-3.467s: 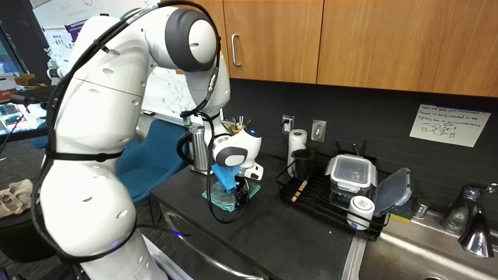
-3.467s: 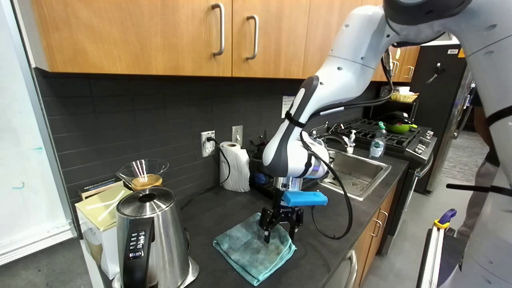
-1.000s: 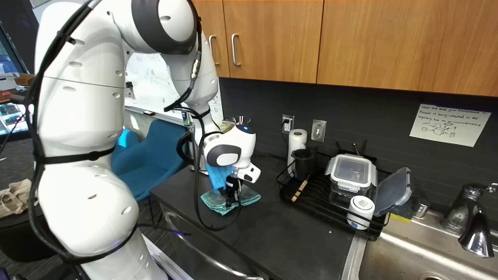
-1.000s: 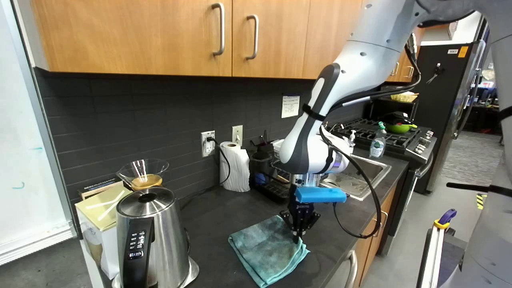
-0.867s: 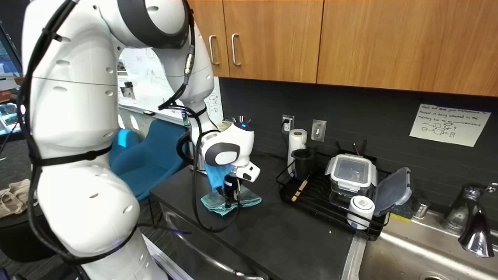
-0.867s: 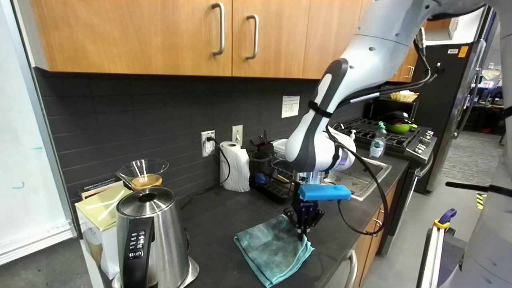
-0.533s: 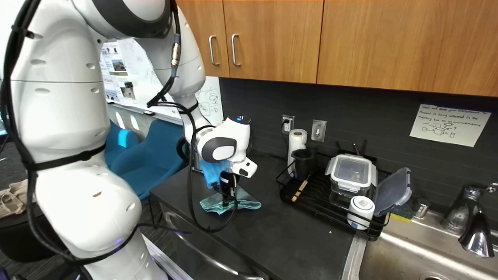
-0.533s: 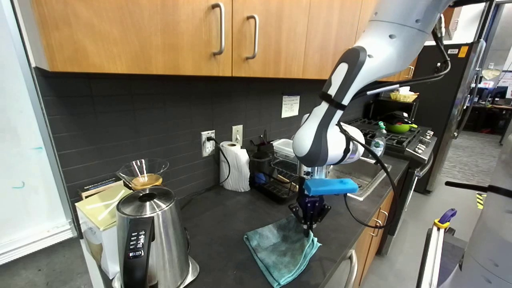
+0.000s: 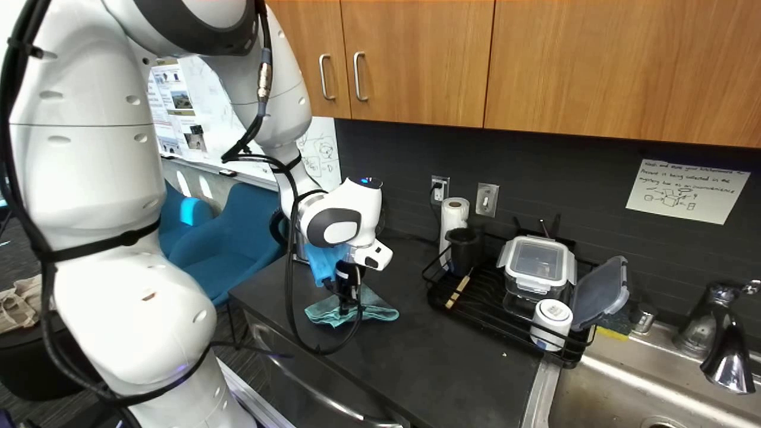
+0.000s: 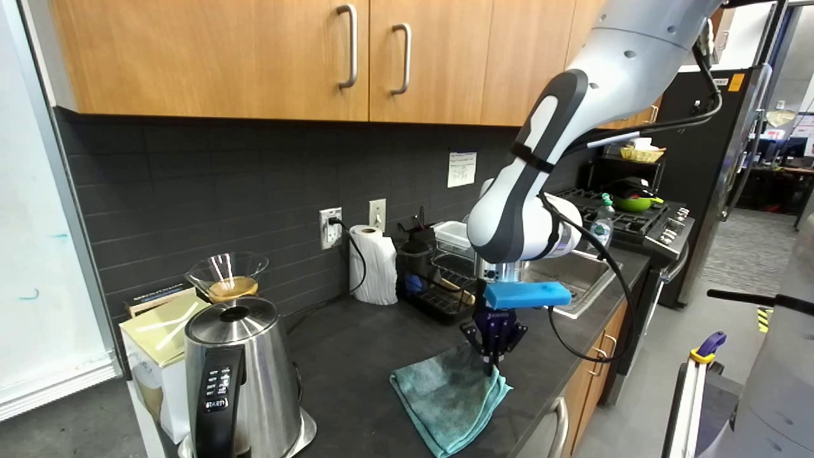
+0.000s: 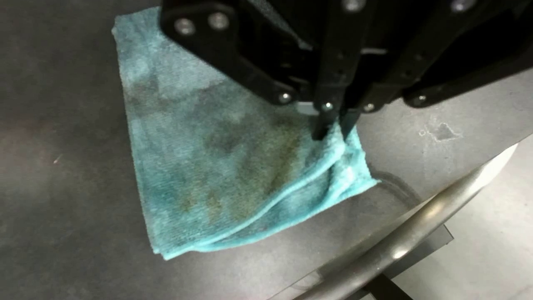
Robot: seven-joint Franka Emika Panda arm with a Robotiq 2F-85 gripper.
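Teal cloth (image 11: 200,158) lies folded on the counter (image 9: 428,356), near its front edge. With jaws nearly together, the gripper (image 11: 336,129) pinches an upper fold beside the corner facing that edge. The grip looks made; the cloth, mostly flat, is not yet lifted clear.

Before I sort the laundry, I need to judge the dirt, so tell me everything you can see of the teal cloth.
The teal cloth looks like soft, napped fabric, folded into layers, roughly square, with brighter turquoise edges. Dark grey and brownish stain-like patches spread over its top. It lies on the dark countertop, and the closed gripper pinches its upper layer near one corner; there the layers' edges part. Its underside is hidden.
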